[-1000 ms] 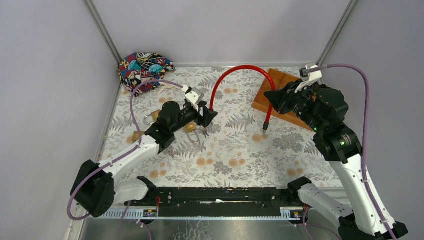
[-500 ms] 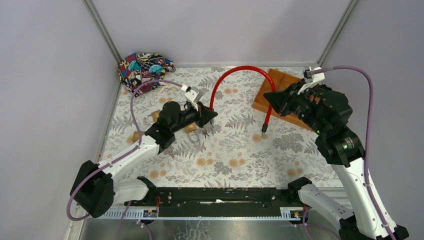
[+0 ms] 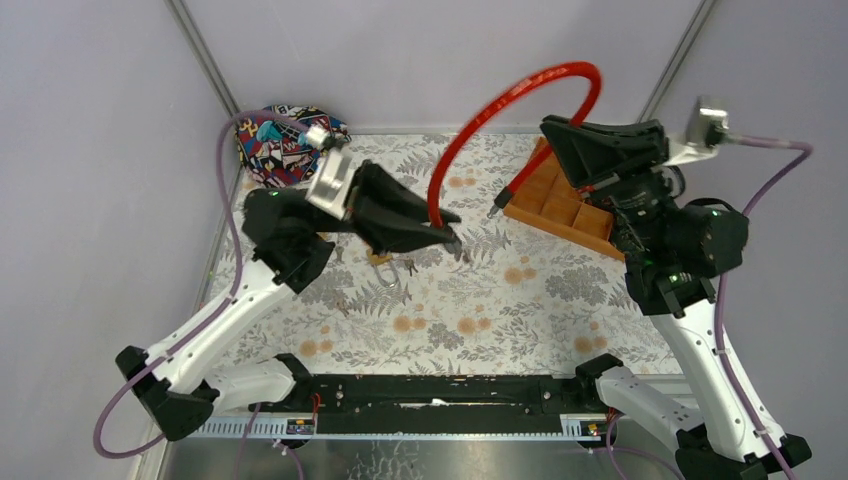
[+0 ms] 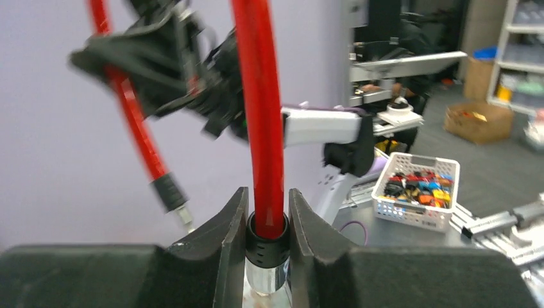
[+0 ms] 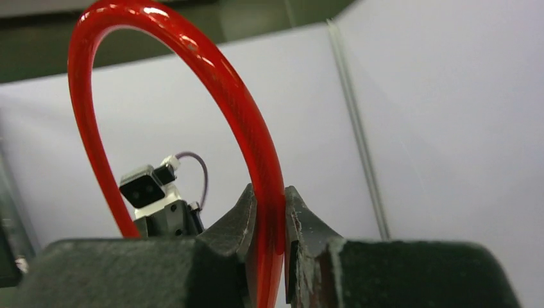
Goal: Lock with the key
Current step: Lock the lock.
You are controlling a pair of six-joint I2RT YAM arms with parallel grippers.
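Note:
A red cable (image 3: pixel 520 90) arcs high between both arms. My left gripper (image 3: pixel 450 228) is shut on its black collar (image 4: pixel 266 240), with the metal tip (image 4: pixel 266 281) below the fingers. My right gripper (image 3: pixel 575 165) is shut on the cable (image 5: pixel 260 154) near the other end. That free end (image 3: pixel 497 208) hangs out in the air, and its black sleeve and pin (image 4: pixel 172 196) show in the left wrist view. A bunch of keys (image 3: pixel 404 267) lies on the table beside a brass piece (image 3: pixel 380 258), under my left gripper. Whether that piece is the lock body I cannot tell.
A wooden compartment tray (image 3: pixel 562 200) sits at the back right, under the right arm. A patterned cloth pouch (image 3: pixel 285 135) lies in the back left corner. The table has a leaf-print cover (image 3: pixel 480 310). Walls stand on the left, the back and the right.
Both arms have risen and tilted upward, lifting the red cable higher. The free end has swung up and to the left. The keys have stayed where they were.

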